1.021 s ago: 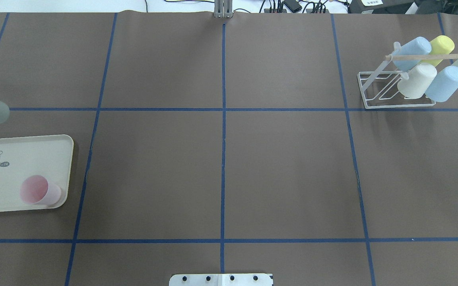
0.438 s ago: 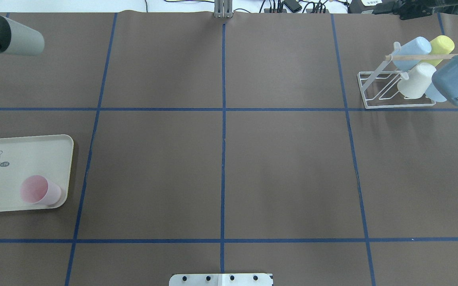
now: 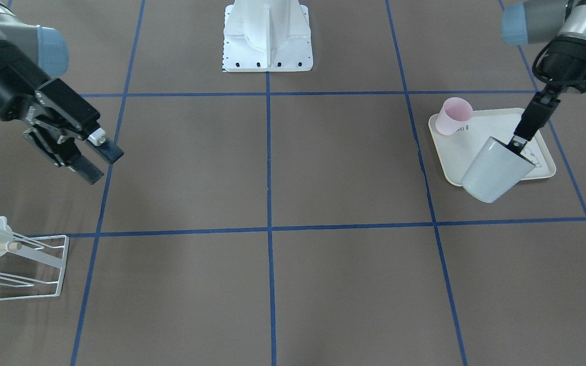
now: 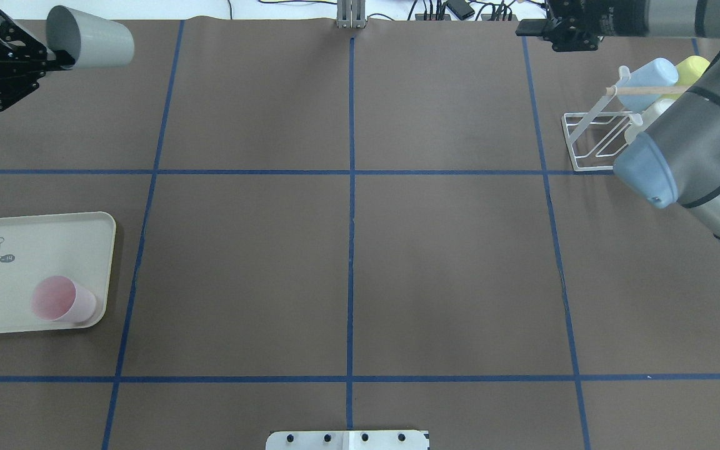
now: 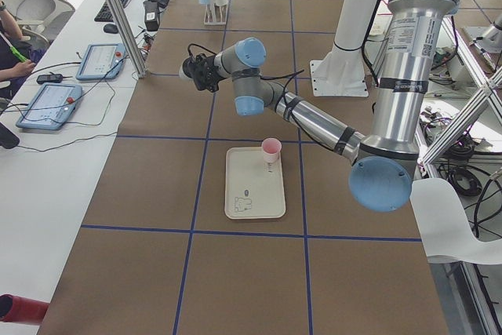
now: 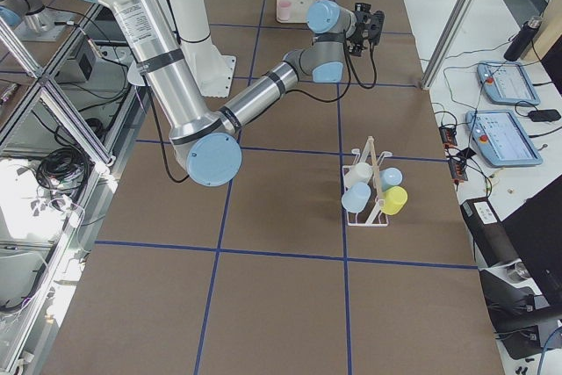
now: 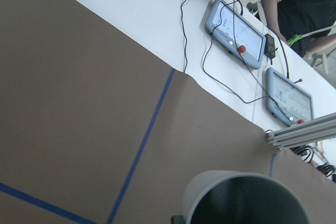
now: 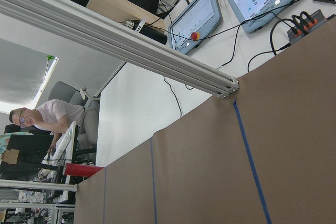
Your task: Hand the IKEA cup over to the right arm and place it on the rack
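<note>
The IKEA cup [image 4: 94, 44] is a grey-green tumbler held tilted in the air at the far left of the table, its mouth toward the wrist. My left gripper [image 4: 62, 59] is shut on its rim, one finger inside the cup [image 3: 494, 170] and the other outside. The left wrist view shows the cup's dark open mouth [image 7: 247, 200] at the bottom. My right gripper [image 3: 97, 160] hangs open and empty, high above the table, a little back from the rack [image 3: 33, 264]. The white wire rack [image 4: 588, 140] with its wooden rod carries several cups and is partly hidden by my right arm.
A pink cup [image 4: 63, 300] stands upright on the cream tray [image 4: 22, 250] at the near left. Light blue, yellow and white cups hang on the rack [image 6: 369, 191]. Operators sit by tablets on the white desk beyond the table's far edge.
The left arm has carried the cup up and toward the table's far side, then rightward. The right arm has swung in over the rack, its gripper now at the far edge.
</note>
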You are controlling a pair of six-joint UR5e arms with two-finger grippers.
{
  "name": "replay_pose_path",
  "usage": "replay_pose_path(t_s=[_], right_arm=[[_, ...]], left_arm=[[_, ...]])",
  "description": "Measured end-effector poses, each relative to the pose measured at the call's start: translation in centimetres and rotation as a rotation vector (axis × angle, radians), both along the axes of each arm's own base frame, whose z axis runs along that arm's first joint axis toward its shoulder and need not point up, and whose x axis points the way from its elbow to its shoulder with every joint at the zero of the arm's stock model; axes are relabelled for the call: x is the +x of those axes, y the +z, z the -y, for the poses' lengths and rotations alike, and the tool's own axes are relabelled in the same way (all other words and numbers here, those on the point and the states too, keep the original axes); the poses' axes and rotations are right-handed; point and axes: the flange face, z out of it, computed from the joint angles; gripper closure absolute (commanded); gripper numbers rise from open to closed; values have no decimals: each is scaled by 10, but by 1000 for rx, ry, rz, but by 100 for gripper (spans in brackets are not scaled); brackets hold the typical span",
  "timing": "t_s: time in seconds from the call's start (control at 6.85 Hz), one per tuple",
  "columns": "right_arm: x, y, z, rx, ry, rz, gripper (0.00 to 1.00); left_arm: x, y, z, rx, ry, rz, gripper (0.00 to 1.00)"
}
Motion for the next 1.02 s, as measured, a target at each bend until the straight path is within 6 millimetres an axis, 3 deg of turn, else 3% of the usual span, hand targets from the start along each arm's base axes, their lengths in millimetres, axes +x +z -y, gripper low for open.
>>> replay_pose_path(t_s=[0.29, 0.44, 0.73, 1.02], right_arm=[[-51, -13, -30, -24, 23, 95, 0], [-75, -23, -50, -32, 37, 140, 0], [-117, -42, -91, -22, 57, 250, 0], [-140, -51, -115, -24, 67, 326, 0]], left_arm=[[54, -40, -8, -62, -32, -228, 100], [70, -49, -14, -80, -45, -358, 100], [91, -37, -22, -88, -55, -649, 100], [121, -36, -37, -101, -62, -851, 100]])
